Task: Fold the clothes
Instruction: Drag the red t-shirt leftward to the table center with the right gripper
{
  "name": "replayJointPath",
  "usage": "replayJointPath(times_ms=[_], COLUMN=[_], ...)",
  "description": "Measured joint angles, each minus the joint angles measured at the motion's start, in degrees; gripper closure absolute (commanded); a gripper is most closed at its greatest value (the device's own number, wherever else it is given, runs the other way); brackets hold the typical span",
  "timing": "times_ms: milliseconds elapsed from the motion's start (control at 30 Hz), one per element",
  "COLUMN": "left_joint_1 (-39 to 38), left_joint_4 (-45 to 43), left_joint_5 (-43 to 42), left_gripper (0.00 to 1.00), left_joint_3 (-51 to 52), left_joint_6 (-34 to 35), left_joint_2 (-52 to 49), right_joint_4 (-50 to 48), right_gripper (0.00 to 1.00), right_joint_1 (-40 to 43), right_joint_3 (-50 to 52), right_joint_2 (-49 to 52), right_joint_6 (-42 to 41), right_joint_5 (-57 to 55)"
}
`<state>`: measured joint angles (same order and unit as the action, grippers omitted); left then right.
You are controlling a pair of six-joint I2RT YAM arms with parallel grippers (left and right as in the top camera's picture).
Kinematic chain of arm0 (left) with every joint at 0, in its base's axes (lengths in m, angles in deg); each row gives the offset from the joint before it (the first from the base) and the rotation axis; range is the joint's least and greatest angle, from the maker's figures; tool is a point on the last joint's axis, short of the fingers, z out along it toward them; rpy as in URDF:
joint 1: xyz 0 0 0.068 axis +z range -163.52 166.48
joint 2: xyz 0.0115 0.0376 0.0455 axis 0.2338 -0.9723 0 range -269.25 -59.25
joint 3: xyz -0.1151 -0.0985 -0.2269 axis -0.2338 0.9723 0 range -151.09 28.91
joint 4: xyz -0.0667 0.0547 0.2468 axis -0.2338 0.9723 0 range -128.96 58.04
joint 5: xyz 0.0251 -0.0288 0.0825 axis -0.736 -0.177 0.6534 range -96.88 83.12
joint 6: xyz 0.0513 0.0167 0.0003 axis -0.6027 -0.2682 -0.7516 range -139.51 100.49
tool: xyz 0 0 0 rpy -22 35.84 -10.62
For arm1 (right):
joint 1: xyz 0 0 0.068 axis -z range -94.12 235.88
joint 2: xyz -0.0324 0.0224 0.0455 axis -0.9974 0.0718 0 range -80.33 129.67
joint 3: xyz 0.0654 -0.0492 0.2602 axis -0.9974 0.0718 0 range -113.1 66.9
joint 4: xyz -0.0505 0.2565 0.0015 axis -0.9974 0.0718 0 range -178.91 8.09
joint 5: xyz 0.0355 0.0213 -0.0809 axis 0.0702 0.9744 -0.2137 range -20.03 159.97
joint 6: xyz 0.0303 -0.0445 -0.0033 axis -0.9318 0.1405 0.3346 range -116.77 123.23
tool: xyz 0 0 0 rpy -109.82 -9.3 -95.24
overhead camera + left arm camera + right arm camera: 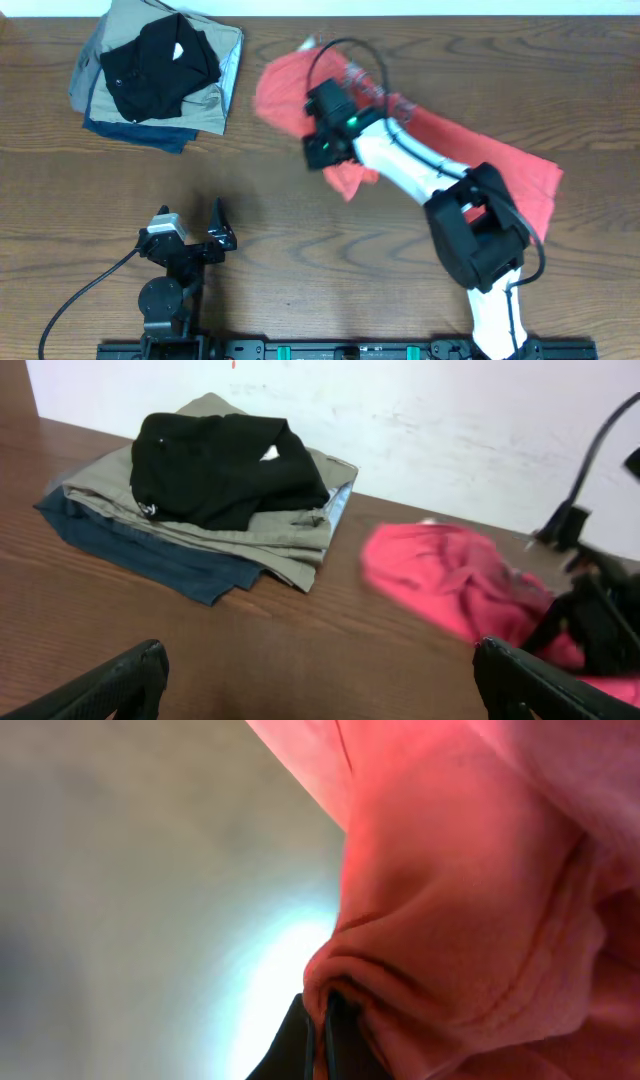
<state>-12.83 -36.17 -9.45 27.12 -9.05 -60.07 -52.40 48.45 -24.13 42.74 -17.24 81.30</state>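
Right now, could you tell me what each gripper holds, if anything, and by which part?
The right gripper pinches a bunched fold of the coral-red T-shirt beside a seam; the left gripper holds nothing.

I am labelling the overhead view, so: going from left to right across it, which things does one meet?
Stack of folded garments → coral-red T-shirt, with the right gripper shut on its left part. The open left gripper shares the stack's span, so it is left out.
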Motion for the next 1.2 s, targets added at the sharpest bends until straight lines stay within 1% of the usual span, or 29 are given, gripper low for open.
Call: replayJointPath(times_ms=[133,300,500,633,733,800,833,900,933,967,1000,1033,1200], left_joint_1=[0.00,0.00,0.00,0.00,0.00,0.00,0.00,0.00,0.00,0.00,0.00,0.00,0.00], left_joint_4=[0.00,0.00,0.00,0.00,0.00,0.00,0.00,0.00,0.00,0.00,0.00,0.00,0.00], left_joint_5=[0.00,0.00,0.00,0.00,0.00,0.00,0.00,0.00,0.00,0.00,0.00,0.00,0.00], left_gripper=[0.02,0.02,0.02,0.02,0.02,0.02,0.02,0.02,0.02,0.02,0.02,0.02,0.02], left_joint_3=[0.00,0.00,0.00,0.00,0.00,0.00,0.00,0.00,0.00,0.00,-0.02,0.00,0.00], left_joint_6=[0.00,0.00,0.00,-0.02,-0.02,0.00,0.00,0.00,0.00,0.00,-0.02,-0.02,0.00], left_joint_2=[0.00,0.00,0.00,0.00,0.00,0.00,0.00,0.00,0.00,0.00,0.00,0.00,0.00], right_joint_4=[6.62,12.87,16.63,19.91,22.69,23.32,23.39,23.19,22.91,22.73,22.34,22.05,20.61], right_gripper=[0.99,0.99,0.97,0.99,0.99,0.97,0.93,0.75,0.62,0.53,0.31,0.13,0.07], right_joint_1=[-4.15,-6.88,-8.59,-9.18,-9.81,-10.84,-11.41,-12.94,-14.05,-14.93,-16.20,-16.87,-19.23], right_joint_3=[0.02,0.02,0.02,0.02,0.02,0.26,0.42,0.83,1.14,1.25,1.42,1.44,1.51], right_joint_2=[-1.60,-4.94,-9.99,-13.29,-13.86,-13.79,-13.79,-13.81,-13.81,-13.81,-13.81,-13.81,-13.81], right_joint_6=[-0.72,-1.16,-1.31,-1.33,-1.40,-1.44,-1.49,-1.86,-1.81,-1.92,-1.53,-1.86,-1.97], right_joint_5=[2.91,4.20,4.37,4.55,4.55,4.52,4.48,4.48,4.63,4.63,4.63,4.63,4.55])
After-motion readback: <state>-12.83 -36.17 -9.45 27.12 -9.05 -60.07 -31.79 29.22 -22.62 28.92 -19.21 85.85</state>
